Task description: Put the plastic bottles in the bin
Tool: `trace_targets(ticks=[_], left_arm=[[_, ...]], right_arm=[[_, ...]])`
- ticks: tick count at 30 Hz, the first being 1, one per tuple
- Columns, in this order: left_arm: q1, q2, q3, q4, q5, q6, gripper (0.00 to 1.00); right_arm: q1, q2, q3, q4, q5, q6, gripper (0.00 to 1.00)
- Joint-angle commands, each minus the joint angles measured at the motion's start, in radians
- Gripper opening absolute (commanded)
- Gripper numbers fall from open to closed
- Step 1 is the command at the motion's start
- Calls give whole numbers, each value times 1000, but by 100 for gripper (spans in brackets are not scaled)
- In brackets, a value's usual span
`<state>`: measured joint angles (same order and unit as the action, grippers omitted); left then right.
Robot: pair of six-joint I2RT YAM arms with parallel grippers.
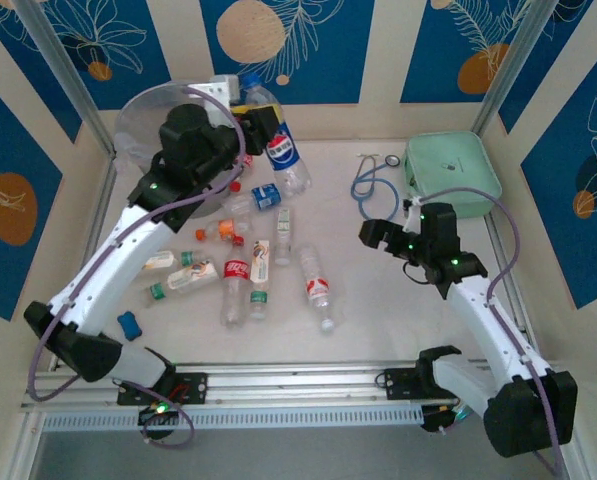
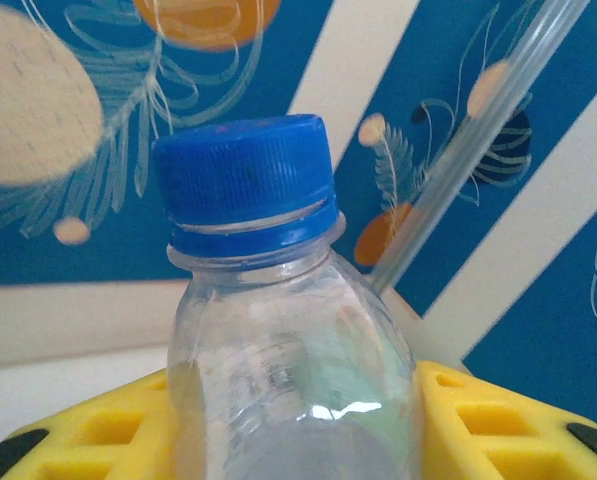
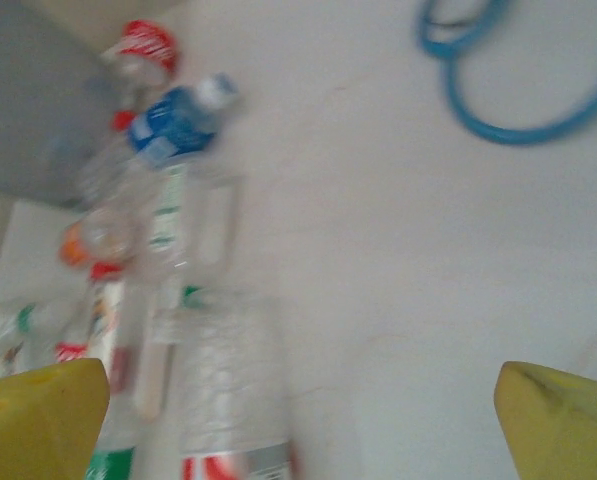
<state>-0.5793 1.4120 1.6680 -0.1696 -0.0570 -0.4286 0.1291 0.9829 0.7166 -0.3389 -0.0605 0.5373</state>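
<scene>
My left gripper (image 1: 253, 125) is shut on a clear plastic bottle (image 1: 281, 148) with a blue cap and a blue label. It holds the bottle raised at the back of the table, just right of the bin (image 1: 138, 118), a round translucent bucket. In the left wrist view the blue cap (image 2: 246, 180) stands above my yellow fingers (image 2: 493, 420), which press the bottle's sides. Several more bottles (image 1: 236, 280) lie in a loose heap at the table's left centre. My right gripper (image 1: 378, 237) hovers open to their right, with nothing between its fingertips (image 3: 43, 415). One lying bottle (image 3: 228, 390) is just ahead of it.
A mint-green square case (image 1: 453, 168) sits at the back right, with a blue looped cord (image 1: 368, 185) beside it. A small blue object (image 1: 128, 325) lies by the left arm's base. Bare table stretches between the heap and the right arm.
</scene>
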Motion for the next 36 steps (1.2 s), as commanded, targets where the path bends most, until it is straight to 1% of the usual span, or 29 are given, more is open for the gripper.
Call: trace_targets(ticks=[1, 5, 6, 7, 8, 10, 13, 15, 18, 20, 23, 25, 28, 32, 33, 36], left_arm=[[16, -72, 30, -2, -109, 108, 17], [16, -90, 94, -60, -138, 229, 16], [18, -84, 123, -81, -168, 271, 16], [23, -75, 151, -96, -205, 315, 15], [33, -64, 173, -102, -236, 354, 10], [66, -31, 215, -100, -317, 447, 2], [128, 12, 234, -27, -401, 585, 0], [205, 48, 275, -44, -422, 576, 0], [346, 124, 346, -108, -386, 481, 0], [408, 179, 382, -121, -373, 445, 0], [467, 271, 434, -122, -331, 423, 0], [491, 333, 479, -139, -299, 409, 0], [514, 460, 608, -248, -240, 391, 0], [516, 665, 877, -503, -139, 417, 0], [516, 701, 911, -539, -130, 427, 0], [516, 747, 904, -564, -115, 467, 0]], right_arm=[[-59, -7, -22, 37, 25, 70, 99], [-51, -37, -44, -1, 111, 33, 99], [-49, -49, -53, -7, 120, 30, 99], [-48, -65, -63, -9, 119, 31, 99], [-48, -78, -71, -9, 114, 32, 99], [-45, -105, -86, -4, 99, 34, 99], [-34, -131, -88, 0, 82, 11, 99], [-26, -145, -83, -4, 83, 2, 99], [-18, -152, -79, 1, 81, -3, 99], [-9, -152, -70, 9, 71, -12, 99], [18, -150, -45, -2, 60, -36, 99], [41, -151, -25, -20, 63, -56, 99], [72, -152, -1, -47, 84, -84, 99], [96, -155, 15, -60, 89, -107, 99], [99, -156, 17, -64, 87, -110, 99], [112, -159, 31, -88, 77, -126, 99]])
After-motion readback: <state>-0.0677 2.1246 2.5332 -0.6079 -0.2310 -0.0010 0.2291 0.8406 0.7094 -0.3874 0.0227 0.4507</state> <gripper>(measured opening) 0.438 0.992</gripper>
